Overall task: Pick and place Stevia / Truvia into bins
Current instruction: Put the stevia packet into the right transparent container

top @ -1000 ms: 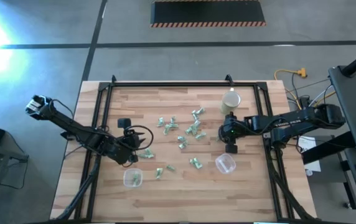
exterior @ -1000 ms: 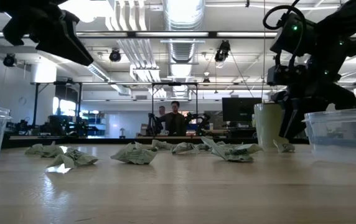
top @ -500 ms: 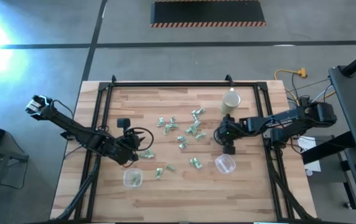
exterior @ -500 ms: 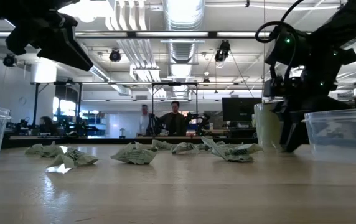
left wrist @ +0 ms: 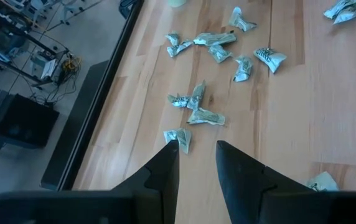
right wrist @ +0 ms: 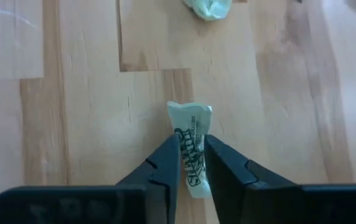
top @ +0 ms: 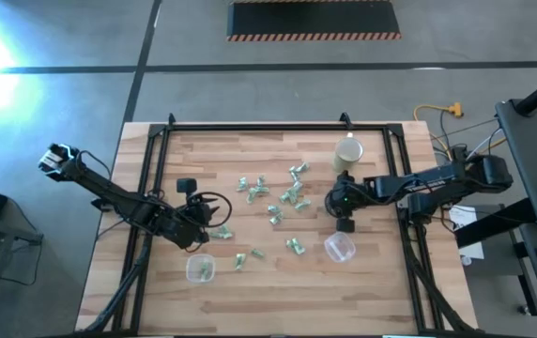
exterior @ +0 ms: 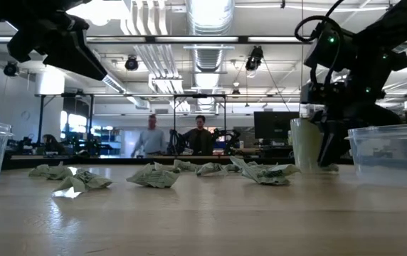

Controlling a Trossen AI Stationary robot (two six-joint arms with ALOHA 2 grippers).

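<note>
The right gripper [right wrist: 192, 163] pinches a pale green sachet [right wrist: 192, 149] with unreadable dark lettering against the table [right wrist: 78, 124].

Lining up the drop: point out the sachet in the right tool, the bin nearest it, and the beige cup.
Sachet [right wrist: 191, 142]: right wrist view, printed middle.
Right bin [top: 340, 248]: high view, clear floor.
Beige cup [top: 348, 151]: high view, open top.

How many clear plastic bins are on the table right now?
2. One bin sits near the table's front edge on the left arm's side, with packets inside. The other bin sits on the right arm's side, just in front of the right pincer.
</note>
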